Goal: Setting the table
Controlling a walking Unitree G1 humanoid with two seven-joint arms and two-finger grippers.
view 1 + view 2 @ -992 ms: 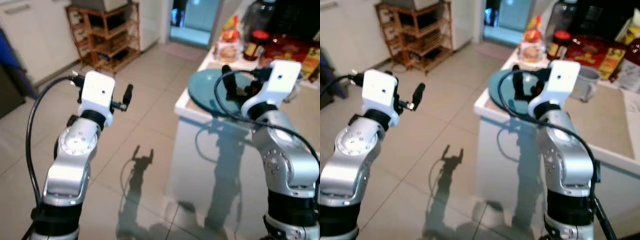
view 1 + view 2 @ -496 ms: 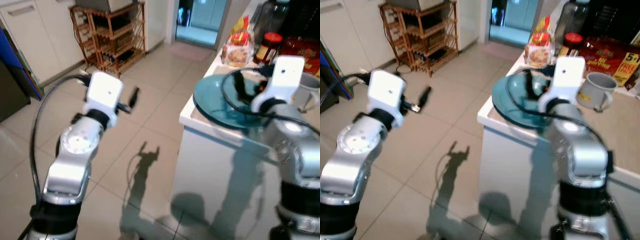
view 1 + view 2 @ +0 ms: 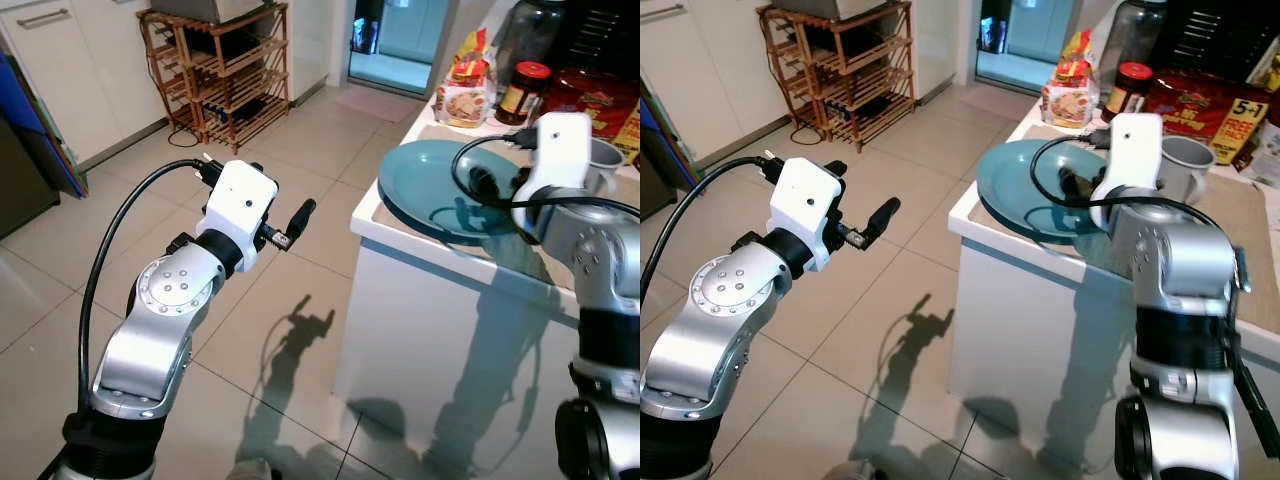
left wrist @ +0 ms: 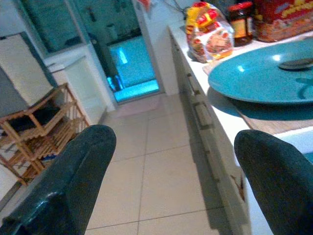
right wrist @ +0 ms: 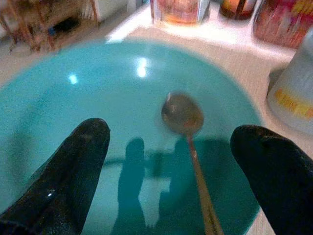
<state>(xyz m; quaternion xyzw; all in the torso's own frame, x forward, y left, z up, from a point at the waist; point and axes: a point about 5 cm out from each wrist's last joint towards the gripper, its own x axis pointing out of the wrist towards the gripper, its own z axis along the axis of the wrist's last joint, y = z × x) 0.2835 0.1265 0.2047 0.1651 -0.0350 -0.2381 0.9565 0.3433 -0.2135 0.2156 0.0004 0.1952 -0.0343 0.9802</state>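
A teal plate (image 3: 440,185) lies at the near corner of the white counter (image 3: 400,235), on a tan mat. A metal spoon (image 5: 188,127) rests in the plate (image 5: 73,117), bowl toward the middle. My right gripper (image 5: 168,147) hovers low over the plate, open, its fingers (image 5: 73,161) on either side of the spoon without touching it. My left gripper (image 3: 297,215) is held out over the tiled floor to the left of the counter, open and empty. In the left wrist view the plate (image 4: 264,73) lies ahead on the counter.
A grey mug (image 3: 1180,165) stands just right of the plate. Behind it are a snack bag (image 3: 462,95), a dark jar (image 3: 522,88), a red box (image 3: 1185,105) and a large bottle (image 3: 1130,40). A wooden rack (image 3: 215,70) stands by the far wall.
The camera has barely shifted. My right gripper has drawn back and settled over the plate's right part. My left arm has swung toward the counter.
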